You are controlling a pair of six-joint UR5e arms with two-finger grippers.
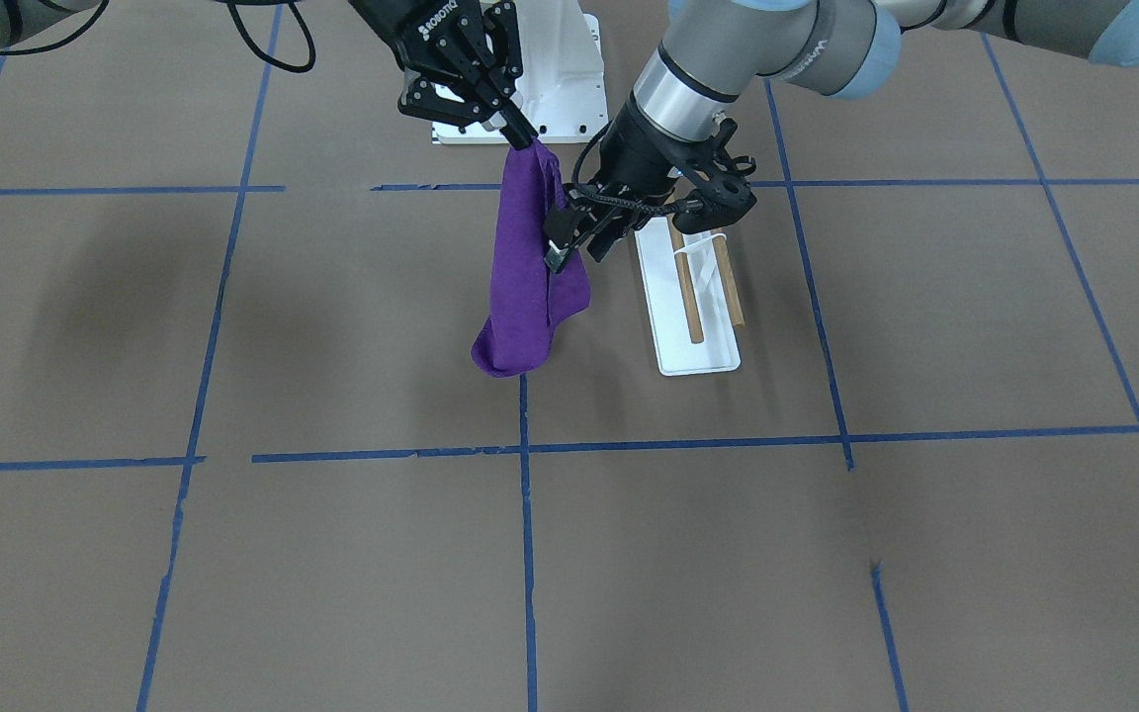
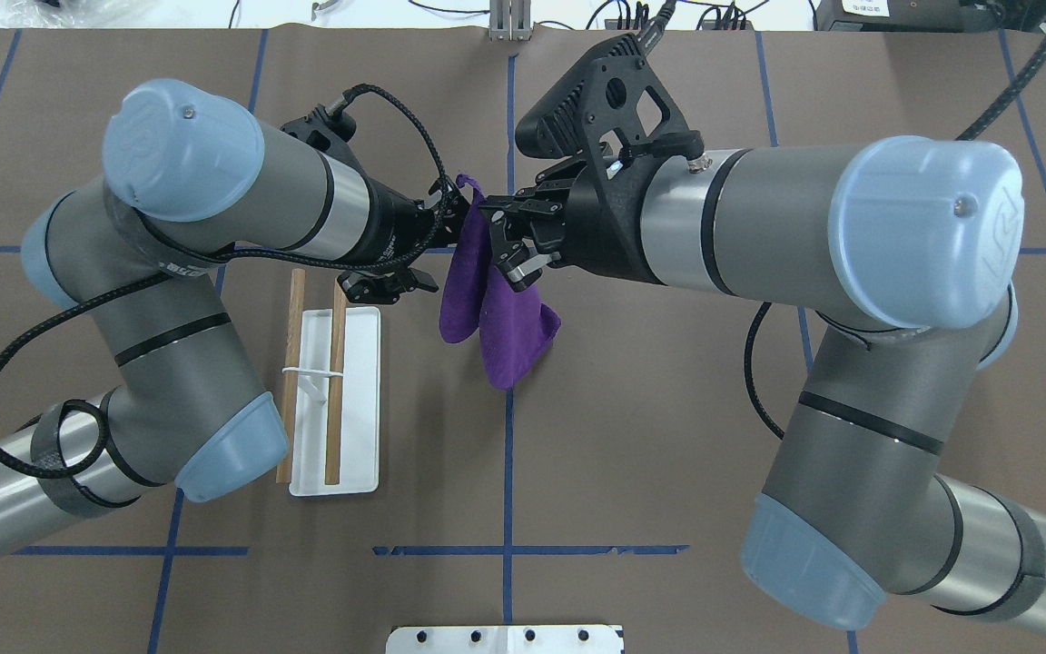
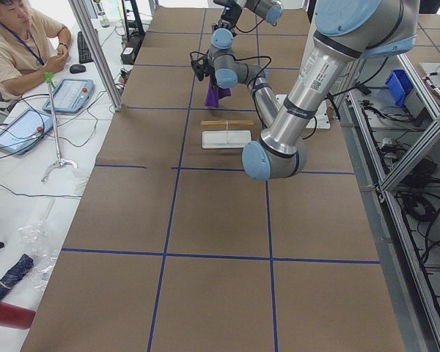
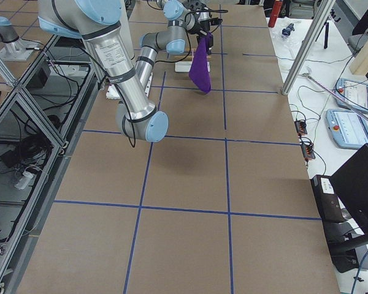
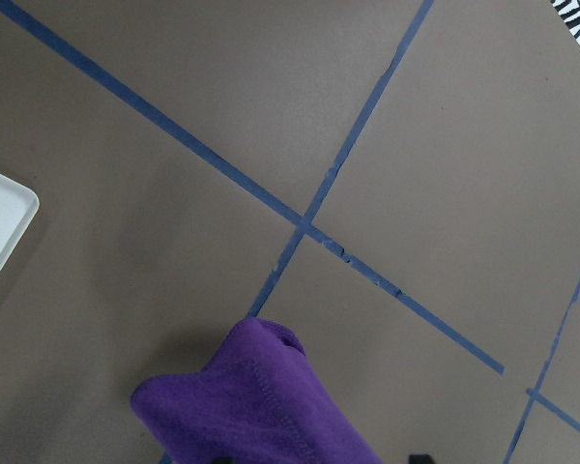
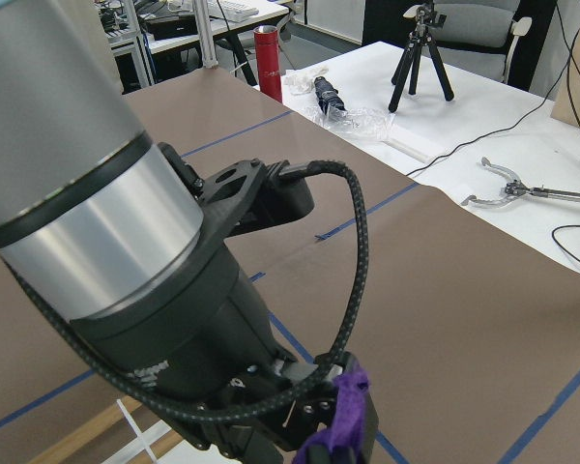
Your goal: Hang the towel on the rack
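Note:
The purple towel (image 1: 530,267) hangs in the air, its lower end near the table. My right gripper (image 1: 522,133) is shut on its top corner. My left gripper (image 1: 577,251) is beside the towel's edge, halfway down, and its jaws look open. In the left wrist view the towel (image 5: 261,411) fills the bottom of the frame. The rack (image 1: 696,287) has two wooden dowels over a flat white base and stands bare just behind my left gripper. From overhead the rack (image 2: 336,381) is left of the towel (image 2: 505,327).
A large white metal pedestal (image 1: 560,89) with bolt holes stands behind the towel at the robot's side of the table. Blue tape lines cross the brown table. An operator (image 3: 18,44) sits past the table's far side.

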